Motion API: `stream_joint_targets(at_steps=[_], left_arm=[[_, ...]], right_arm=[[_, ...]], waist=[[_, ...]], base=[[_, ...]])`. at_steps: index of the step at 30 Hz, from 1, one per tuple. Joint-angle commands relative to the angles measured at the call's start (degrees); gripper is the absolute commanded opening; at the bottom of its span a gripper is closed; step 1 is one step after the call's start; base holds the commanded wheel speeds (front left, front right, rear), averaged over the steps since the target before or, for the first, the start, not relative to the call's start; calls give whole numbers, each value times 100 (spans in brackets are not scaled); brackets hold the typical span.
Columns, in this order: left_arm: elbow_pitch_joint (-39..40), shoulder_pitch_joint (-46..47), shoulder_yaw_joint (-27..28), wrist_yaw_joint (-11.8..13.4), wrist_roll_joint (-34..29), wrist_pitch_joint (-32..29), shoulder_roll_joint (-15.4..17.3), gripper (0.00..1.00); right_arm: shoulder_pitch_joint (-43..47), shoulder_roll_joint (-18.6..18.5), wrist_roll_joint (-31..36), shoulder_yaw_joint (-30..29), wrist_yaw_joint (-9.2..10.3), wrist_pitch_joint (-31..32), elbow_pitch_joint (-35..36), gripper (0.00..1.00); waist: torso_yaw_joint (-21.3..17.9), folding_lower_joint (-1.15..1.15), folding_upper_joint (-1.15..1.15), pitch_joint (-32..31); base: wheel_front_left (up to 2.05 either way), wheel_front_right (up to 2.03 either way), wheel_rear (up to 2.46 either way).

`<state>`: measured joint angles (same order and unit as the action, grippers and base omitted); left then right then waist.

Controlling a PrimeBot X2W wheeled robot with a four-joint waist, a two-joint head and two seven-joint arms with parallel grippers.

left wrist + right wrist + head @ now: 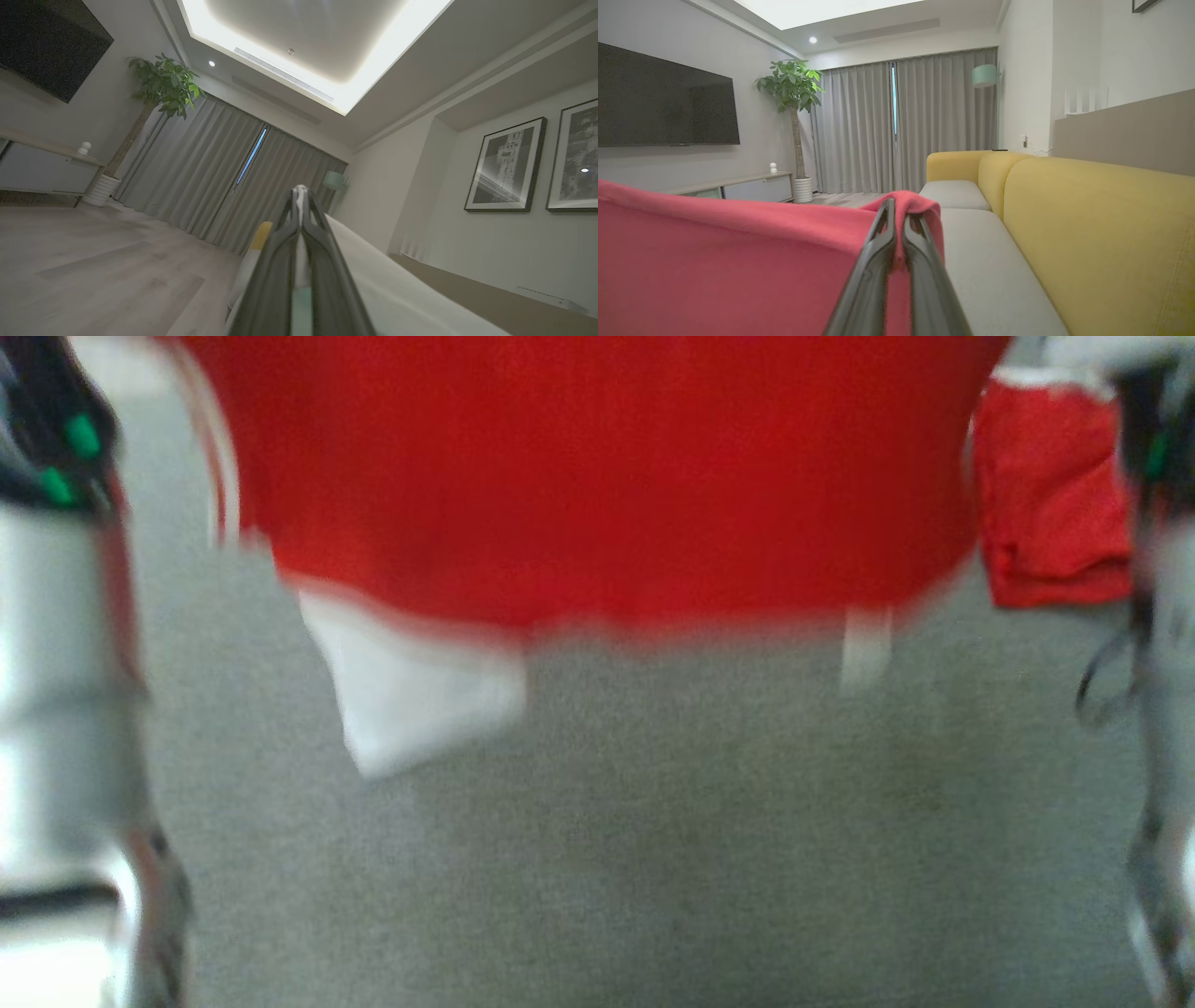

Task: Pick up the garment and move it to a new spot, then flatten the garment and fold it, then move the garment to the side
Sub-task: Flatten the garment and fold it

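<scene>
Grey sofa seat [653, 849]: lies below.
Red garment [597, 476]: hangs spread above it, long axis running arm to arm.
Right gripper [899, 212]: clamped on the red edge.
Left gripper [301, 191]: fingers pressed together on a pale sliver, probably the white trim.

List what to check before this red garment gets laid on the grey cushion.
1. Right gripper shut on a fold of the red garment: ok.
2. Left gripper hold: cannot tell; fingers together, thin pale strip between them, no red visible.
3. Garment spread wide between the arms: ok.
4. Grey cushion below bare: ok.
5. Second red cloth near the garment's right edge: not ok, may get covered.
6. Head view sharp: not ok, blurred.
</scene>
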<state>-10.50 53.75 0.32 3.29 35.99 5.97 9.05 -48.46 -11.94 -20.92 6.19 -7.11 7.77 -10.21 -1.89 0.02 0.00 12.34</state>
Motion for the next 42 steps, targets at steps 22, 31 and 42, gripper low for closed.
stream_joint_targets(at_steps=[22, 31, 42], left_arm=[[-2510, 716, 358, -989, -731, 901, 31, 0], [-1809, -1243, -4, -1074, -1242, 902, -58, 0], [-953, -3136, -558, -1077, -1362, 902, 167, 0]], right_arm=[[-1716, -334, 200, 1358, -37, -1808, -4483, 0], [-589, -843, -452, 2646, -37, -1295, -4542, 0], [590, -1716, -1587, 3907, -37, -729, -3451, 0]], waist=[[591, -2, 0, 1148], [610, -2, 0, 488], [532, -2, 0, -487]], base=[[0, 0, 0], [0, 0, 0], [0, 0, 0]])
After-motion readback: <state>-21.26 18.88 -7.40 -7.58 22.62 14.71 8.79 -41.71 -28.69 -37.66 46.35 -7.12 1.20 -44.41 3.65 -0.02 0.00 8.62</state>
